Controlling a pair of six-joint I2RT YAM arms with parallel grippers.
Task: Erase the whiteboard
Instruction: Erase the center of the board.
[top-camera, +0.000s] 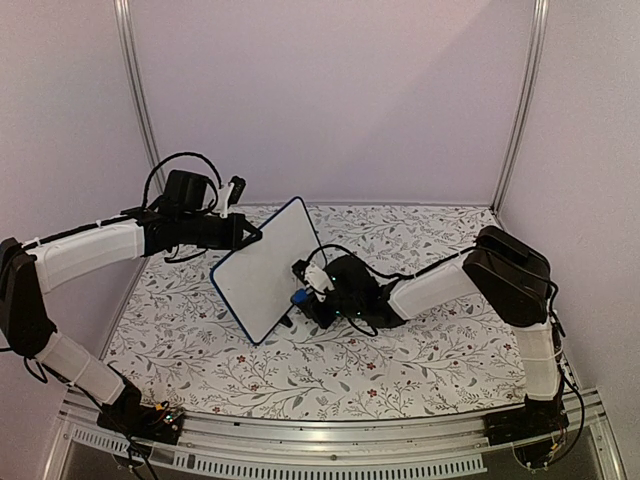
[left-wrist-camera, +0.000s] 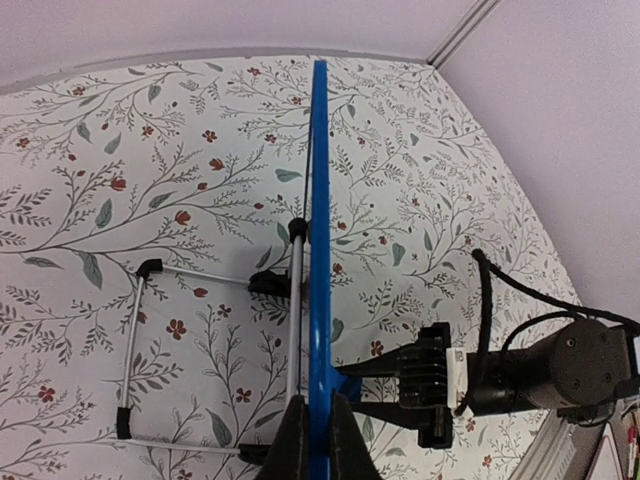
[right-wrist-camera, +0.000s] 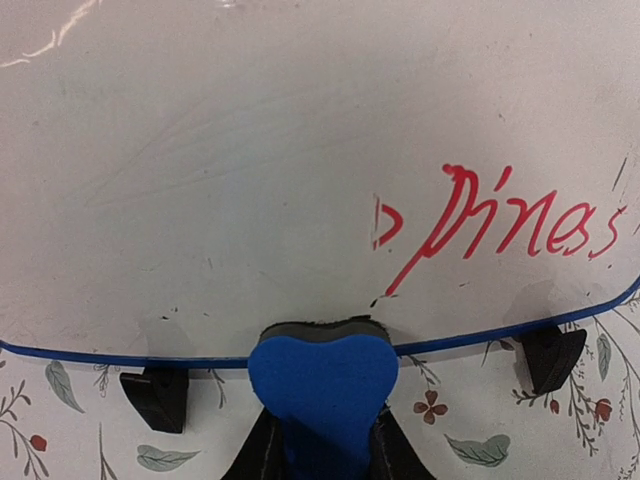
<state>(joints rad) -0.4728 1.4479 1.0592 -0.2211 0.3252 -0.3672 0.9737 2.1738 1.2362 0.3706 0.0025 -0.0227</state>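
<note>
Here the left claw (left-wrist-camera: 320, 445) is clamping the whiteboard (top-camera: 265, 270) by its edge, steadying it upright on the counter (top-camera: 420, 360) while the right claw (right-wrist-camera: 322, 450), clamped on the blue eraser (right-wrist-camera: 322, 380), is pressing it against the board's lower edge beside the red writing (right-wrist-camera: 500, 225).

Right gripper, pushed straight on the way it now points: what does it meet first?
The whiteboard, on its face just above the lower edge, left of the red writing. The blue eraser clamped in the right gripper leads, so it would meet the board first. It may be touching now; depth is unclear.
</note>
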